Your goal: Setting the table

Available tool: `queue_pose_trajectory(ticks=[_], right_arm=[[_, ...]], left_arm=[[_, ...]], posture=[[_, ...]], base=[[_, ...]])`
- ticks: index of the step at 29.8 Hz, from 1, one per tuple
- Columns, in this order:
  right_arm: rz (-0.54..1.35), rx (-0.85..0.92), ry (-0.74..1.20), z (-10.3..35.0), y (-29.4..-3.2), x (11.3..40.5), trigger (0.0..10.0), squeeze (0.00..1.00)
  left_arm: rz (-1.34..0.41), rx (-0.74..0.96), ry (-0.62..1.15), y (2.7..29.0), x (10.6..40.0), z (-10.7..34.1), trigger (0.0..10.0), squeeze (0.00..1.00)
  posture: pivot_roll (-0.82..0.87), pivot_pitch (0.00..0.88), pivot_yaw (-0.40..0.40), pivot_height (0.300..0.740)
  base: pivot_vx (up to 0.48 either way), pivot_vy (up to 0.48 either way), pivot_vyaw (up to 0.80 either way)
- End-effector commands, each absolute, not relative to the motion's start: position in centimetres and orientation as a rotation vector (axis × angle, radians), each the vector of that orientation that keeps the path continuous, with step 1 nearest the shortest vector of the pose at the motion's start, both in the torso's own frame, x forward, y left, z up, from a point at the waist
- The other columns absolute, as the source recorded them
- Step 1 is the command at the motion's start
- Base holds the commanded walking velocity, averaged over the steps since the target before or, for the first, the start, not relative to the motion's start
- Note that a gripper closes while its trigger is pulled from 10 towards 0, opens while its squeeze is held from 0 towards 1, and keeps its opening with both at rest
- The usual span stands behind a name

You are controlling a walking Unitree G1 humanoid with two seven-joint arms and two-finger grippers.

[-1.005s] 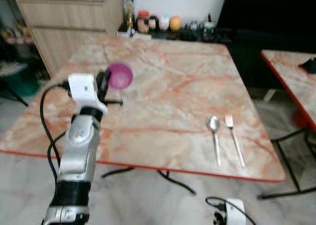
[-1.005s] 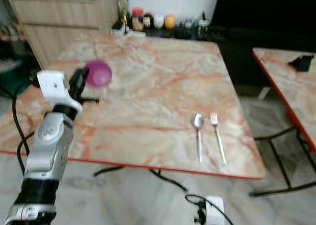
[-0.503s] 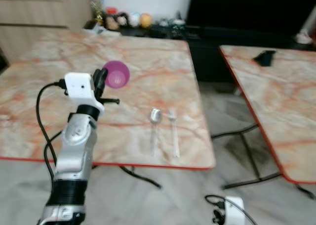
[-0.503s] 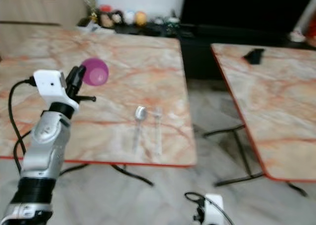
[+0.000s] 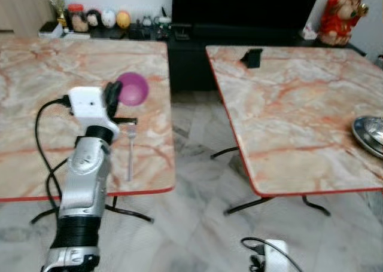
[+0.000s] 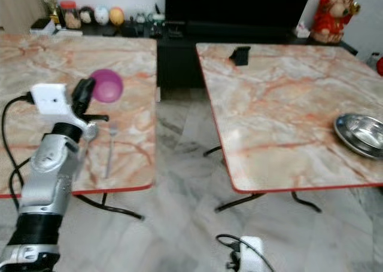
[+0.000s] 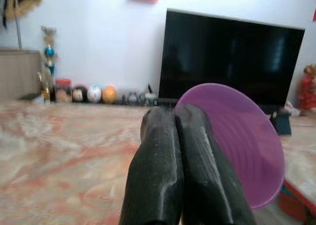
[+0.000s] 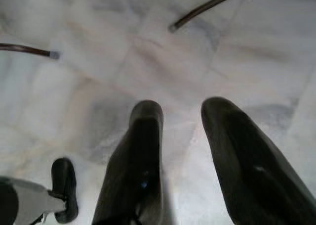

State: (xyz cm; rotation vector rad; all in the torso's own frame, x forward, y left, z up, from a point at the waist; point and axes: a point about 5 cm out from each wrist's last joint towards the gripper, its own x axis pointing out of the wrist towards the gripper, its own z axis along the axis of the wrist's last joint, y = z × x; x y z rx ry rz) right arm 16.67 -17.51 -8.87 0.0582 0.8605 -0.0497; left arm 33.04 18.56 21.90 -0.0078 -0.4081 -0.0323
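Note:
My left gripper (image 5: 114, 96) is raised over the left marble table (image 5: 30, 134), shut on the rim of a small purple bowl (image 5: 133, 88). In the left wrist view the two black fingers (image 7: 163, 156) press together at the gripper (image 7: 175, 113), with the purple bowl (image 7: 242, 141) tilted beside them. A fork (image 5: 130, 153) lies on that table near its right edge, just beyond my forearm. My right gripper (image 8: 181, 117) hangs low over the pale floor, open and empty.
A second marble table (image 5: 281, 110) stands to the right across a gap of tiled floor. It carries a metal dish (image 5: 368, 134) at its right edge and a small black object (image 5: 252, 57) at the back. Jars (image 5: 96, 18), a dark TV and a red figurine (image 5: 339, 14) line the far wall.
The camera has swung to the right: the left table slid leftward and the second table with the metal dish came into view. The bowl stays held in my left gripper.

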Motion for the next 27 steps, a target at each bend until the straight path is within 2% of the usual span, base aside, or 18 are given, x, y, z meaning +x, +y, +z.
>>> queue_pose_trajectory(ticks=[1,15,22,27], right_arm=[[-0.078,0.038,0.870,-8.92,-18.71,16.29,10.0,0.00],[-0.055,0.009,0.880,-9.03,-18.55,16.06,10.0,0.00],[-0.048,0.000,0.879,-9.05,-18.55,15.98,10.0,0.00],[-0.077,0.026,0.871,-8.97,-18.63,16.16,10.0,0.00]], left_arm=[[-0.062,-0.016,-0.423,17.65,33.10,22.14,10.0,0.00],[-0.079,-0.020,-0.421,17.40,33.25,21.90,10.0,0.00],[-0.076,-0.020,-0.418,17.58,33.28,21.78,10.0,0.00],[-0.063,-0.011,-0.419,18.03,33.49,22.04,10.0,0.00]], posture=[[0.10,0.000,-0.038,0.740],[0.09,0.000,-0.034,0.740],[0.09,0.000,-0.032,0.740],[0.08,0.000,-0.030,0.740]], base=[[0.000,-0.458,0.00],[0.000,-0.451,0.00],[0.000,-0.444,0.59],[0.000,-0.442,0.00]])
